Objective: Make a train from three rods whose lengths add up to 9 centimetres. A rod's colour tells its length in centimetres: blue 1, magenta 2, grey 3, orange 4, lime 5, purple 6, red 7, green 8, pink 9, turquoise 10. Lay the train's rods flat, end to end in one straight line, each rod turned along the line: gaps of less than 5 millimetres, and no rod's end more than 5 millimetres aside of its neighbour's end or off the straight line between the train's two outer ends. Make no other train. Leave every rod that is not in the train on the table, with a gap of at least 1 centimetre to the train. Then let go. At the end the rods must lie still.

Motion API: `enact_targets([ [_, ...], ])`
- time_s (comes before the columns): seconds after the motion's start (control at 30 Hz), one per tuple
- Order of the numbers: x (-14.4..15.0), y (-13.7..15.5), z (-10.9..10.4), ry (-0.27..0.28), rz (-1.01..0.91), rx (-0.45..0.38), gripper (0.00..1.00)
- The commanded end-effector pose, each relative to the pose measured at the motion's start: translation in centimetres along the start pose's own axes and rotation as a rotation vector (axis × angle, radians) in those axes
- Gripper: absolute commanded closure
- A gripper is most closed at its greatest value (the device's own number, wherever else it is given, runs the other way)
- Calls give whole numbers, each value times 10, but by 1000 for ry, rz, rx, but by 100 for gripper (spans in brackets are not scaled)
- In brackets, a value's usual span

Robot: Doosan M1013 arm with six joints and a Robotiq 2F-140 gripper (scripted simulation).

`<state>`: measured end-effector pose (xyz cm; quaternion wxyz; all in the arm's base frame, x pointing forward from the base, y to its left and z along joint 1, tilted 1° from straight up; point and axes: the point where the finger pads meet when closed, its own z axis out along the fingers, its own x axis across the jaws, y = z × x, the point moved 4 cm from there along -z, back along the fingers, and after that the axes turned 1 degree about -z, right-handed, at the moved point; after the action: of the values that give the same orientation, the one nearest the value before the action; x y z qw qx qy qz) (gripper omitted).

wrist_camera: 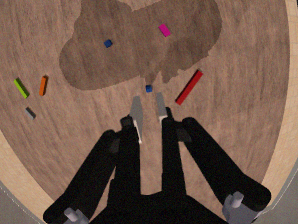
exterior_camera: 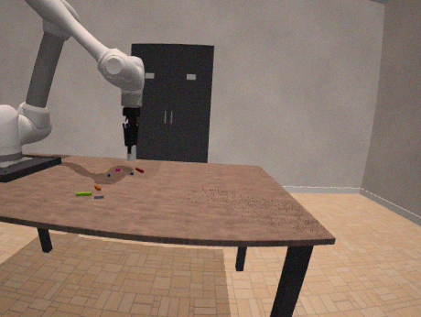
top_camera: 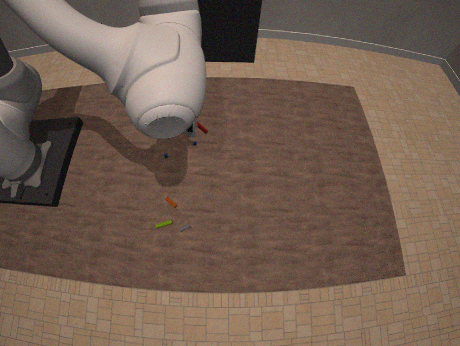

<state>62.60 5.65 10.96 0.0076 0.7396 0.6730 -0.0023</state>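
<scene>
The wooden bench [exterior_camera: 238, 215] carried everything, with the white arm [exterior_camera: 69, 27] reaching out from its dark base plate [top_camera: 67, 165] at one end. The end effector [wrist_camera: 148, 111] hung above the bench, pointing straight down, its fingers drawn nearly together with only a narrow gap between them and nothing gripped. In the wrist view one blue rod [wrist_camera: 149, 88] lay on the bench just beyond the fingertips, almost in line with the gap. The red rod [wrist_camera: 189, 87] lay slanted just beside that blue rod. The magenta rod [wrist_camera: 164, 30] and a second blue rod [wrist_camera: 108, 43] lay farther out, inside the arm's shadow. The lime rod [top_camera: 163, 224], orange rod [top_camera: 171, 201] and grey rod [top_camera: 185, 228] lay grouped together, well apart from the end effector.
</scene>
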Motion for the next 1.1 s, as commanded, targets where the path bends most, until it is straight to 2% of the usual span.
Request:
enact_targets([
  [0.0,0,0,0,0,0,0,85],
  [0.57,0,0,1,0,0,0,85],
  [1.07,0,0,13,0,0,0,85],
])
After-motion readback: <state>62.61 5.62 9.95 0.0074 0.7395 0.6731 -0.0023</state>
